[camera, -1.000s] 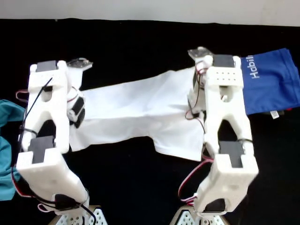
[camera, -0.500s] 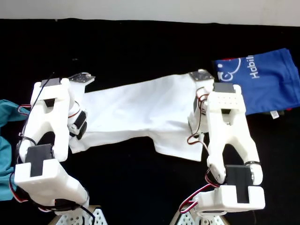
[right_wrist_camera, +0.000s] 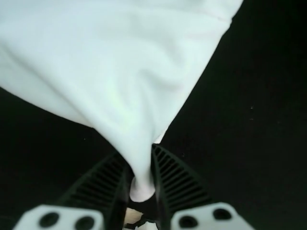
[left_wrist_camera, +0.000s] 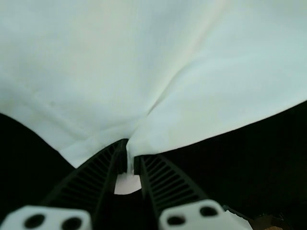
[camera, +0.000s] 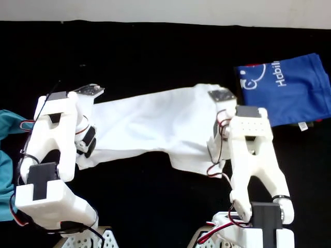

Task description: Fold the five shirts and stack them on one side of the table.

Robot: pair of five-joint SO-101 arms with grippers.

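A limp white fabric shirt (camera: 155,121) spans between the left claw (left_wrist_camera: 128,155) and right claw (right_wrist_camera: 141,163), each clenched on a bunched edge over the black surface (camera: 155,51); it looks light, floppy and best gripped at corners.

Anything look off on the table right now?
Nothing damaged. The white shirt, pinched by the left gripper and right gripper, is slanted and wrinkled. A teal cloth sits crumpled at one side, unfolded.

Spread shirt (camera: 155,124) centre — folded shirt (camera: 289,90) right
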